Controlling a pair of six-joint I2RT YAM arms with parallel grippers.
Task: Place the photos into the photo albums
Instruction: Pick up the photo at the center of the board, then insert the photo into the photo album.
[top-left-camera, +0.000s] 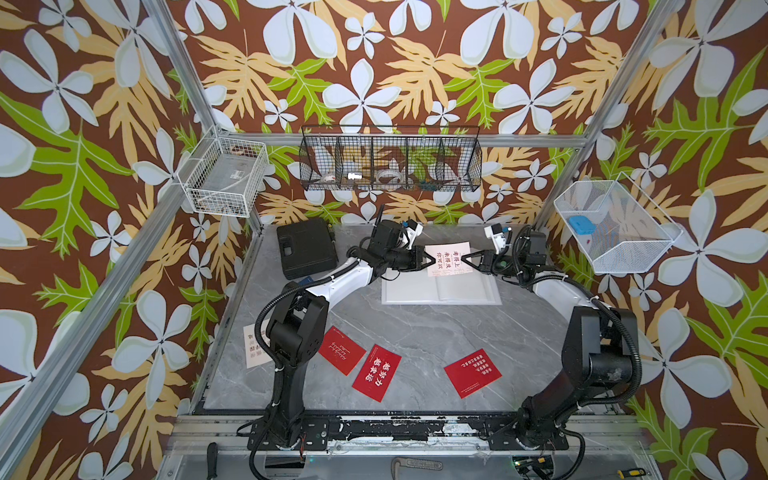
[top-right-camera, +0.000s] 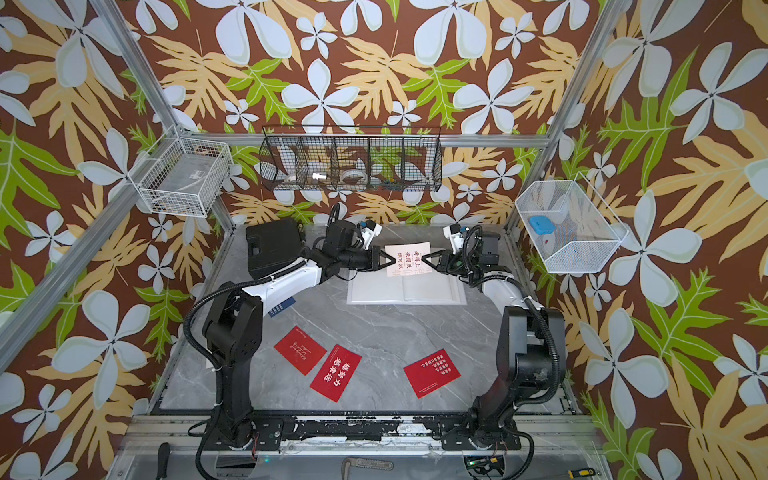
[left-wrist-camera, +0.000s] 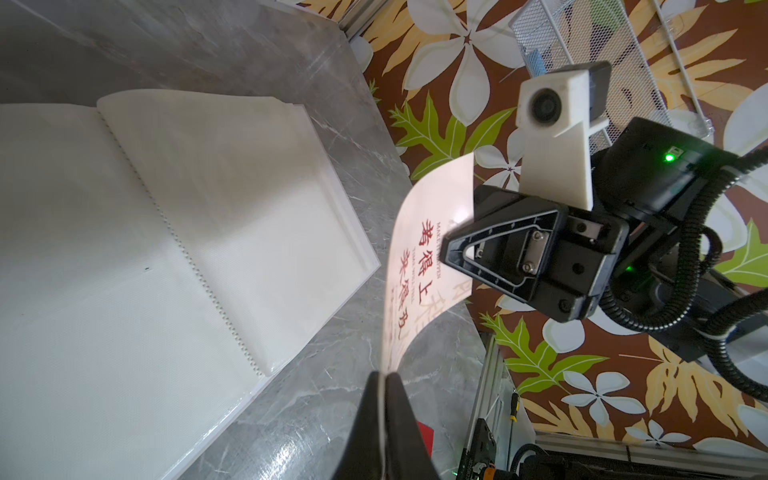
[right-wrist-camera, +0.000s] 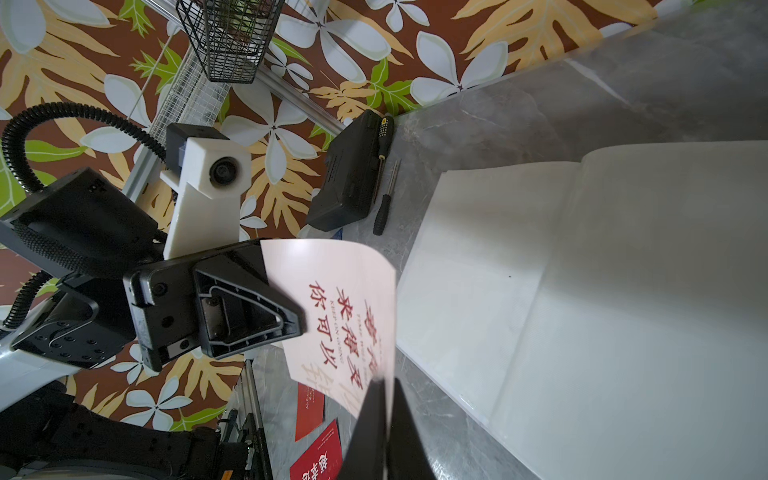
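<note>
Cream card (top-left-camera: 449, 258) hangs bowed over the open white album (top-left-camera: 415, 293), left gripper (top-left-camera: 433, 261) and right gripper (top-left-camera: 463, 261) each pinching an opposite edge. Flatten that bow, then lower it squarely to the page.

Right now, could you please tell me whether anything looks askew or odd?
The cream card is bowed into a curve, pinched at opposite edges by the left hand and right hand beside the open album. Nothing else stands out.
</note>
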